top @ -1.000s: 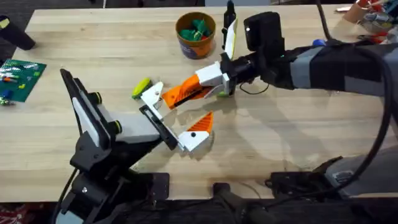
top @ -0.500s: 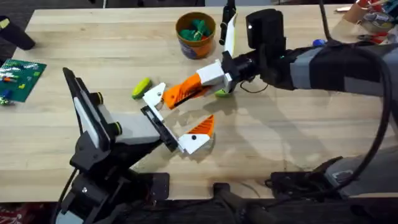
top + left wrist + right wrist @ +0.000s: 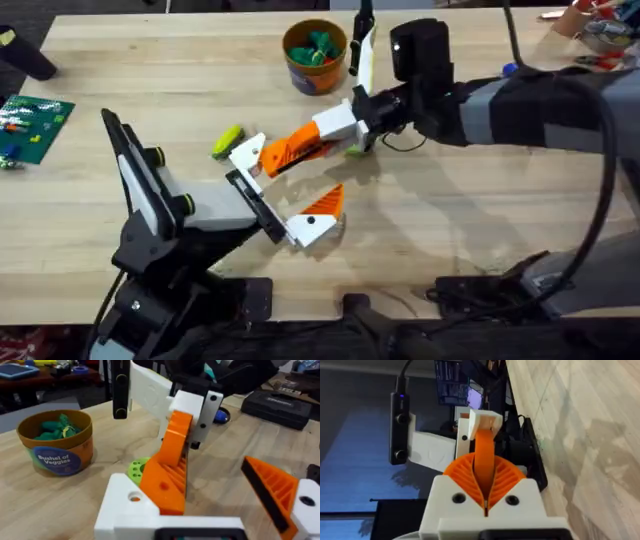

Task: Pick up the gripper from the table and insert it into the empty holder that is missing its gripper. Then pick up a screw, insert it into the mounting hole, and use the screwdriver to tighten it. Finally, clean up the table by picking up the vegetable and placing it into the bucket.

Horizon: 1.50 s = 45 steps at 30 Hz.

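Note:
The loose gripper (image 3: 247, 153), a white block with an orange wedge, is clamped in my right gripper (image 3: 290, 148), whose long orange jaws are shut on the wedge. Its white base (image 3: 129, 509) rests against one end of the holder (image 3: 255, 205), the black crossbar on my left arm. My left gripper (image 3: 292, 192) has one mounted orange finger (image 3: 318, 212) at the other end, standing wide open. The yellow-green vegetable (image 3: 227, 140) lies just beyond the white block. The bucket (image 3: 315, 58) stands at the back. A blue end of the screwdriver (image 3: 512, 69) peeks from behind the right arm. No screw is visible.
A lime-green ring (image 3: 355, 150) lies under the right wrist. The bucket (image 3: 56, 447) holds green toy vegetables. A green circuit board (image 3: 32, 125) sits at the left edge, and a black case (image 3: 282, 405) lies behind the right arm.
The right wrist has shifted slightly toward the back left. The held piece has barely moved at the crossbar, and the left arm is still.

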Tool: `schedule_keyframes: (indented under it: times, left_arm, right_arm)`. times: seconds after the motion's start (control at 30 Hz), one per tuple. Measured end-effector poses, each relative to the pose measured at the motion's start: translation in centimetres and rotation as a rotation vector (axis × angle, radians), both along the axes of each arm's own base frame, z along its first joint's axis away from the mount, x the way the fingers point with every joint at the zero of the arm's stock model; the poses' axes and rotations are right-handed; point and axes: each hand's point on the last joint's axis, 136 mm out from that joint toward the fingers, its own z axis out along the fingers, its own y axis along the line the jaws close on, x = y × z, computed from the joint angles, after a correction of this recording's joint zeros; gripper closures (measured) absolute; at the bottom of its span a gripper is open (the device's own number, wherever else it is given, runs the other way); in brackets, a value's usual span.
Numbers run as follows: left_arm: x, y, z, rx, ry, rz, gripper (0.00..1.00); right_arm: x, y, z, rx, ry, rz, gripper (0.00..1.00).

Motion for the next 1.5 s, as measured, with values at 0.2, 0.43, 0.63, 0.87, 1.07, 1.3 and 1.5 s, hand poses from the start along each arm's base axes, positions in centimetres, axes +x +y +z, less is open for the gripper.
schedule_keyframes:
  times: [0.2,0.43,0.63,0.87,1.07,1.3,1.5]
  left_arm:
    - [-0.3,-0.2,0.0,-0.006,0.009,-0.020,0.015]
    - [-0.9,-0.6,0.0,-0.005,0.007,-0.067,0.015]
    - [-1.4,-0.9,0.0,-0.007,0.009,-0.100,0.015]
    - [-1.3,-0.8,-0.1,-0.006,0.011,-0.095,0.015]
    - [-0.7,-0.3,-0.1,-0.005,0.011,-0.055,0.015]
    - [-0.4,-0.1,-0.1,-0.006,0.016,-0.034,0.015]
    - [0.6,0.7,-0.2,-0.023,0.044,0.040,0.015]
  right_arm:
    - [-0.4,0.7,-0.2,0.008,-0.003,0.024,0.980]
    - [-0.5,1.1,-0.2,0.008,0.010,0.027,0.980]
    - [-0.5,1.4,-0.2,0.009,0.003,0.025,0.979]
    - [-0.1,1.8,-0.4,0.035,-0.046,0.025,0.980]
    - [0.4,2.9,-0.3,0.042,-0.116,-0.017,0.980]
    - [0.7,3.2,-0.4,0.035,-0.131,-0.041,0.978]
    - [1.3,4.9,-0.6,-0.007,-0.180,-0.137,0.979]
